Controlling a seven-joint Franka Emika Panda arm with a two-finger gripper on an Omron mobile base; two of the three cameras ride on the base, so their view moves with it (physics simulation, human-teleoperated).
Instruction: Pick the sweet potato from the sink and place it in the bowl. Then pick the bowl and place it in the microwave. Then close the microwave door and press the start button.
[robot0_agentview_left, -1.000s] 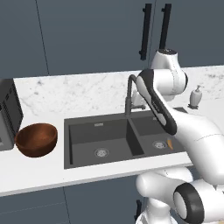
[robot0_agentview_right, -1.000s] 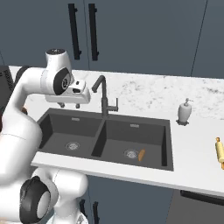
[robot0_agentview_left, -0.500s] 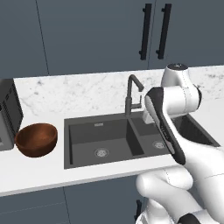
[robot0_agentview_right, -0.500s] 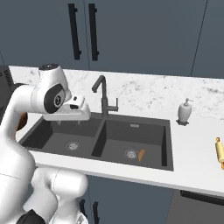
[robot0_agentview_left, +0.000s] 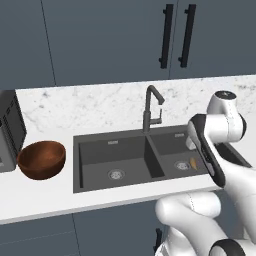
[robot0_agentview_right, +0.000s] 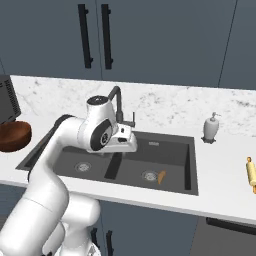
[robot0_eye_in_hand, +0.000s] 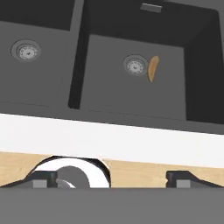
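The fingers (robot0_eye_in_hand: 111, 177) sit wide apart, holding nothing, above the white front edge of the surface (robot0_eye_in_hand: 109, 138). Beyond them lies the sink (robot0_eye_in_hand: 87, 100), and in its right basin the sweet potato (robot0_eye_in_hand: 152, 68) lies just beside the round drain (robot0_eye_in_hand: 135, 65). The bowl (robot0_agentview_left: 42, 159) rests on the surface left of the sink, near the microwave (robot0_agentview_left: 10, 131).

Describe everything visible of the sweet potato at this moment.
The sweet potato is a small, elongated orange tuber with tapered ends and a smooth, evenly coloured skin. It lies flat on the floor of the right basin of the dark grey sink, right beside the round steel drain; whether they touch cannot be told. Nothing holds it: the hand is above the sink's front edge, well apart from it, fingertips spread wide. It also shows from the left base view and right base view.
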